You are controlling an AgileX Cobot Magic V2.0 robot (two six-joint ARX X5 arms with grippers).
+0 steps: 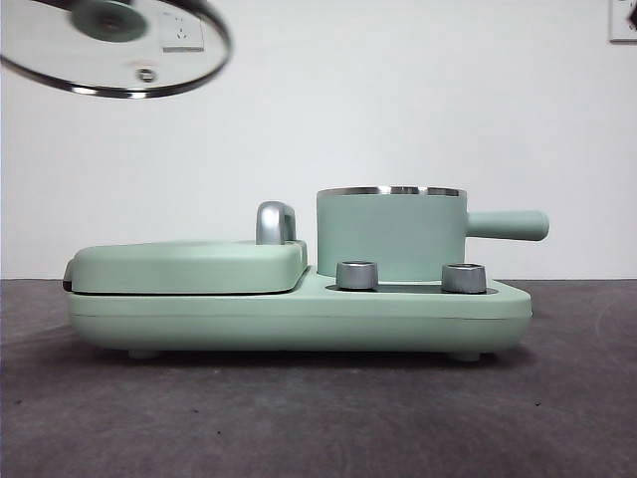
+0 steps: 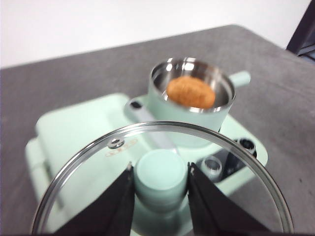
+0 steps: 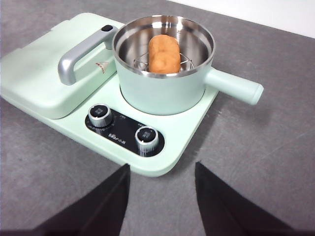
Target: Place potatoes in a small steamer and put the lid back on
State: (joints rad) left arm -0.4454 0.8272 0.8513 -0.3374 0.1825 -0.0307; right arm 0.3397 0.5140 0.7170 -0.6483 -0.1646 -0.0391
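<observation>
**A:** Which step is in hand?

**B:** The closing one, by my reading. The rough orange-brown oval potato (image 3: 164, 54) already lies inside the mint-green cylindrical steamer pot with its steel rim (image 3: 162, 93), resting on a wire rack. The round clear glass lid with a steel rim and mint-green knob (image 2: 161, 173) is off the pot and up in the air.

**A:** Who has it?

**B:** The left gripper (image 2: 160, 189). Its two black jaws are clenched on the knob, one on each side, with the glass disc spread around them. In the front view the lid (image 1: 114, 45) hangs tilted at the top corner, well above the flat mint-green hinged griddle plate (image 1: 189, 267) and off to the side of the pot (image 1: 390, 234).

**A:** And the other arm?

**B:** The right gripper (image 3: 162, 196) waits above the dark grey bench (image 3: 256, 162), jaws parted and holding nothing, well away from the two chrome dials (image 3: 123, 128) on the base.

**A:** What does the next move call for?

**B:** Carrying the lid across until the knob sits over the pot's centre, levelling it, then lowering so the steel rim seats evenly. The potato looks low enough to clear, though I can't be sure.
</observation>
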